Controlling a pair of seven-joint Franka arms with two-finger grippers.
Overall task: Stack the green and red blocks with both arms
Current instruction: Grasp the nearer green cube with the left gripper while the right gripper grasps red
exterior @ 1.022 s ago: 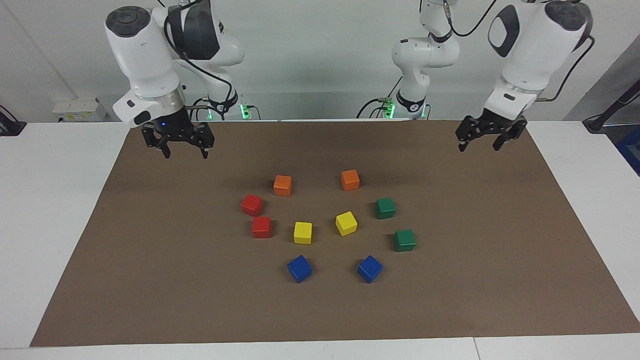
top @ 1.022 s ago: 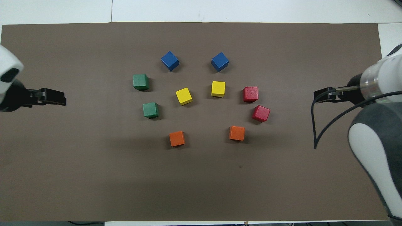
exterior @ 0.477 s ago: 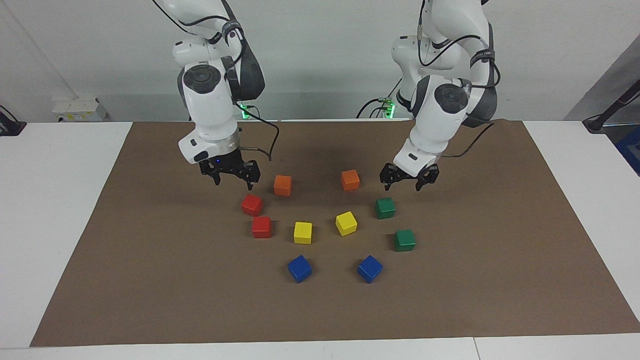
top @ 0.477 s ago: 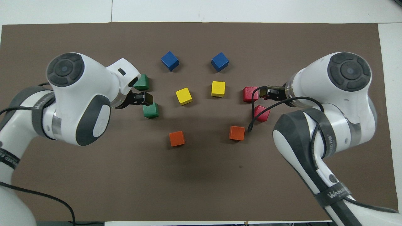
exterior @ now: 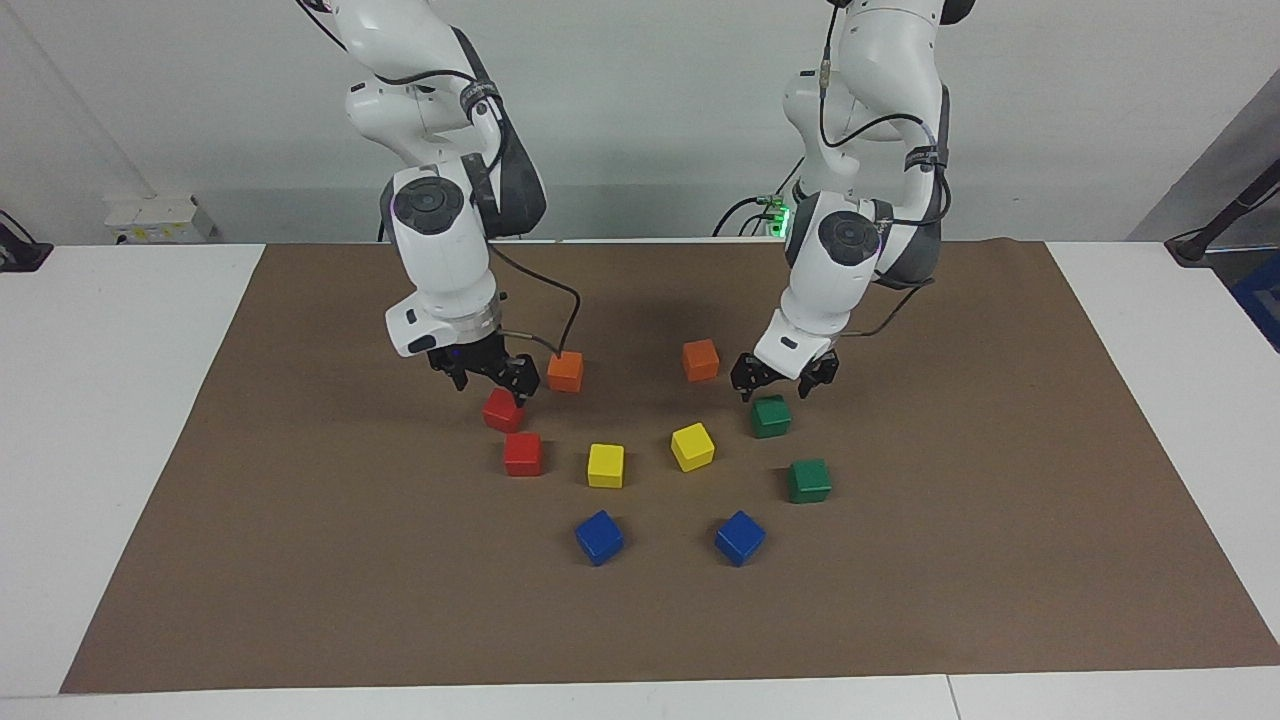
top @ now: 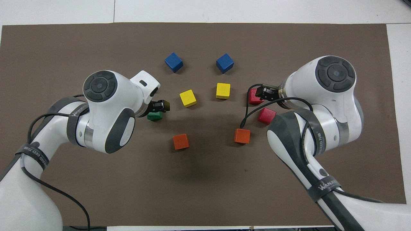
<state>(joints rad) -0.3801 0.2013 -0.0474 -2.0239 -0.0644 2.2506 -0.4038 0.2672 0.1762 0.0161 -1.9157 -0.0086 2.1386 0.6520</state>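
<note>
Grippers both spread, left gripper (exterior: 784, 378) just above a green block (exterior: 771, 416), right gripper (exterior: 488, 374) just above a red block (exterior: 503, 411).

A band on the right arm (top: 327, 186) reads "WANJEED".

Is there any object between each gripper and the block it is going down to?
Nothing visible. The right gripper hangs directly over the red block farther from the robots, and the left gripper over the green block nearer the robots. The orange blocks sit beside these paths, not in them.
</note>
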